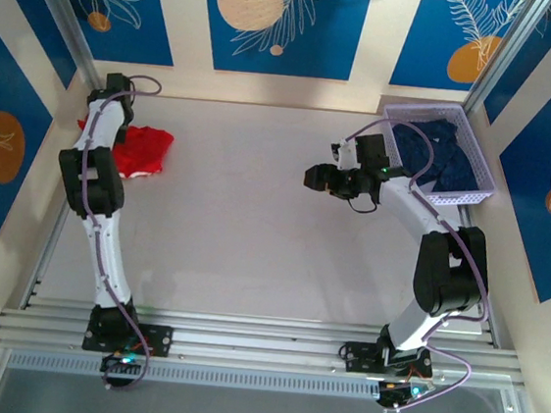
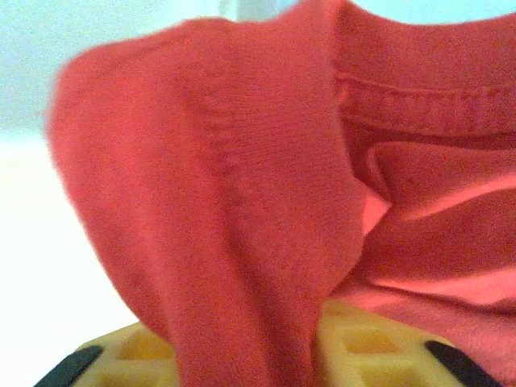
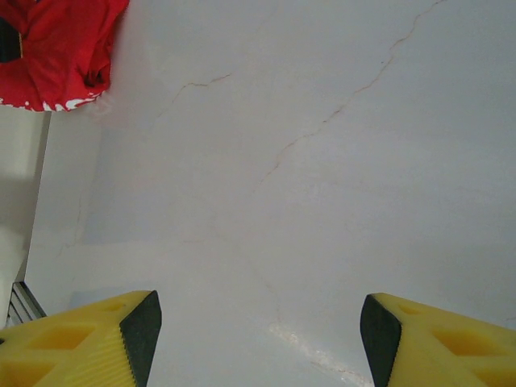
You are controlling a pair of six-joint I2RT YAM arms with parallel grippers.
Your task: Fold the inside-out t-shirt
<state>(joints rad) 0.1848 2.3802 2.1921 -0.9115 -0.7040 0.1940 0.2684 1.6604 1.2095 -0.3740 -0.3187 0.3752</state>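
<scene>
1. The inside-out t-shirt (image 1: 143, 150) lies crumpled at the upper left of the tabletop (image 1: 253, 234); no fold is made.
2. Your left tool (image 2: 246, 363) pinches a bunch of it.
3. Your right tool (image 3: 258, 339) hangs spread, well apart from the shirt. By my judgement, spreading flat and all folding are left.

red t-shirt (image 2: 242, 201) bunched, pinched in left hand (image 2: 242, 364)

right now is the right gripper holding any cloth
No, the right gripper stands wide open over the bare table, with no cloth between its jaws.
</scene>
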